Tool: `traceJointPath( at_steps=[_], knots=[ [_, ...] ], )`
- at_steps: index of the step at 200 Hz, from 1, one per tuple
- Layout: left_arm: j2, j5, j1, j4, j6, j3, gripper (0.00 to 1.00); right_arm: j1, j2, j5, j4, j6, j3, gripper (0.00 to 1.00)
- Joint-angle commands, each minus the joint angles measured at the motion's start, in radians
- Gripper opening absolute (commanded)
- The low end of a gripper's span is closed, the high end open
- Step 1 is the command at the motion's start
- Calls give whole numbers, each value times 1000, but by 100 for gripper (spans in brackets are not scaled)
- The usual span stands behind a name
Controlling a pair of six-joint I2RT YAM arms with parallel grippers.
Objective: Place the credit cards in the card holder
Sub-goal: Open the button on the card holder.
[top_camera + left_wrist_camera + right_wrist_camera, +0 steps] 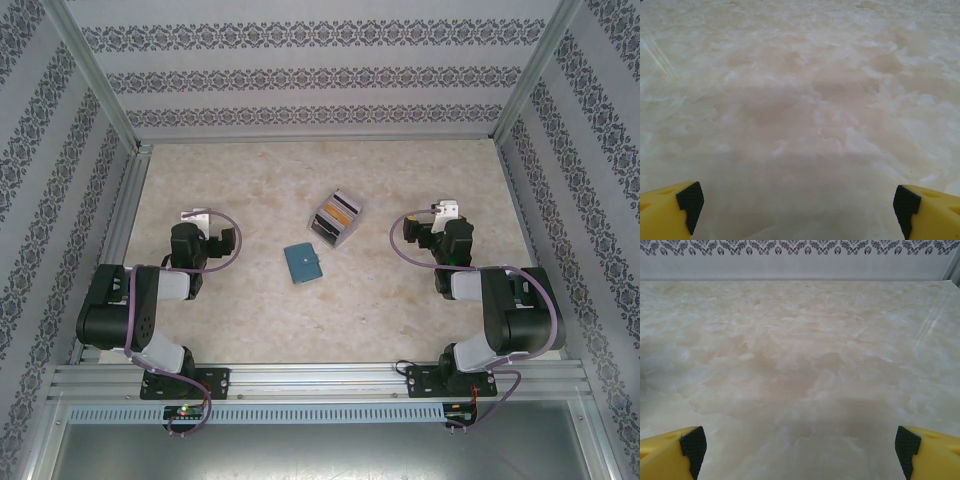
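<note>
The closed teal card holder [301,262] lies flat near the table's middle, between the two arms. Just behind it and to its right, the credit cards [337,213] stand stacked in a clear slanted tray [330,234]; an orange-yellow one shows among dark and grey ones. My left gripper [194,214] rests low at the left, well apart from the holder. In the left wrist view that gripper [799,207] is open, its yellow fingers [670,212] wide over bare marble. My right gripper [445,211] sits at the right; in its wrist view it [800,447] is open with nothing between the fingers.
Patterned walls and aluminium frame posts [95,75] enclose the marble table [250,180] on three sides. A metal rail [320,380] runs along the near edge where both arm bases are bolted. The back wall [800,262] shows beyond the table's far edge.
</note>
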Motion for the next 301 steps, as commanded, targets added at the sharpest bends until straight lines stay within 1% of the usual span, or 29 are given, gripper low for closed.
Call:
traceJointPath(
  at_steps=[1,156,180,209,223,243,257,271,281,301],
  knots=[
    [6,20,15,47,24,19,99,4,-5,20,16,0,6,98],
    [7,19,15,49,22,19,100,5,-4,22,13,-2,8,98],
    [4,19,15,49,24,17,100,13,-12,34,10,-5,6,98],
    [0,19,13,46,25,20,100,35,-70,81,-1,-17,-11,98],
    [-36,19,9,-35,32,52,100,38,-162,105,-75,-10,-13,98],
    [-100,-8,9,-291,16,172,99,36,-327,122,-253,29,19,98],
    [-142,-19,9,-340,5,201,99,34,-415,100,-346,70,50,98],
    [-201,-38,9,-359,-67,202,99,30,-474,109,-455,163,90,98],
    [-242,-45,9,-412,-143,220,99,23,-505,99,-559,226,130,98],
    [-277,-81,12,-693,-330,338,99,13,-516,-38,-665,249,191,98]
  ],
)
